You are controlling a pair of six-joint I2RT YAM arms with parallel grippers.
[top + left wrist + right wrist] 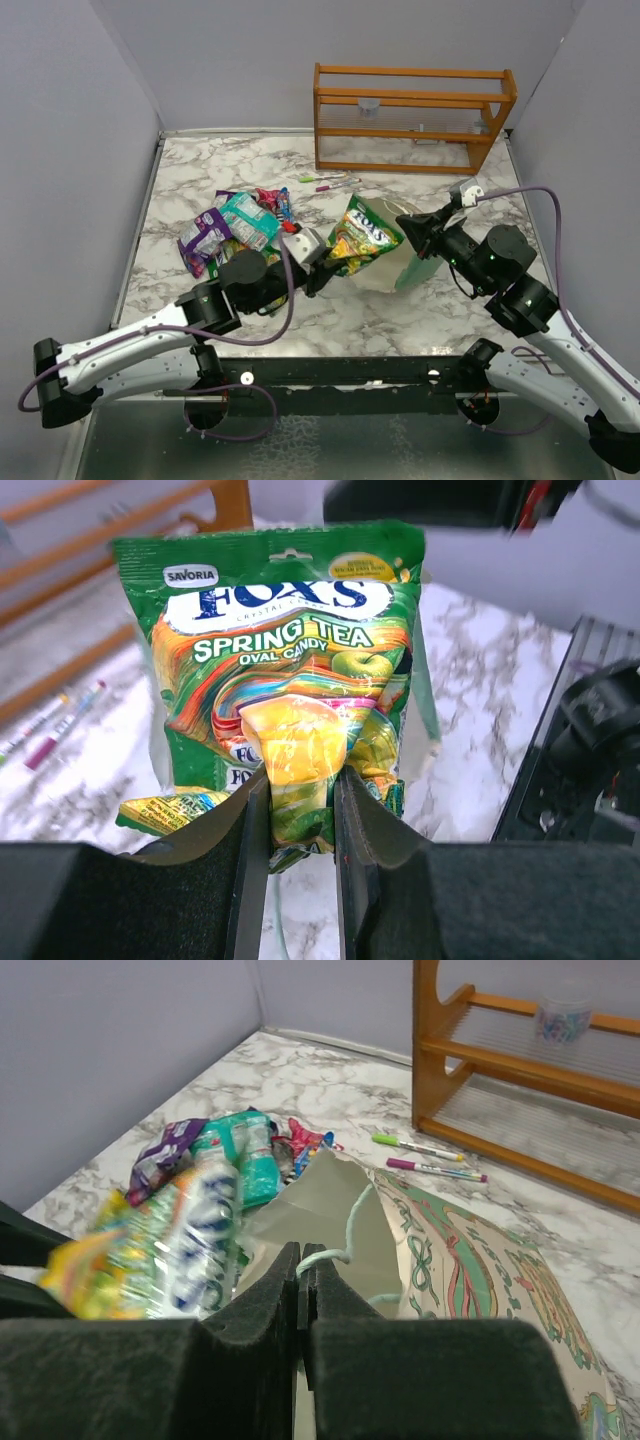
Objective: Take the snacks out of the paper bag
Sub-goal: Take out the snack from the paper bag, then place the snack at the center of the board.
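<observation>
Left end effector point(300, 790) pinches the bottom edge of a green packet point(290, 630) reading "SAVORIA FOX'S SPRING TEA OVAL CANDY", just outside the mouth of the paper bag point(470, 1260). Right end effector point(303, 1260), pressed together, grips its string handle. Other snacks point(235, 228) lie beyond.

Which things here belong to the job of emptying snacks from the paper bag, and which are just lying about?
Job: paper bag; green candy packet gripped by the left hand; pile of packets already out.
Lying about: wooden rack; two pens.
</observation>
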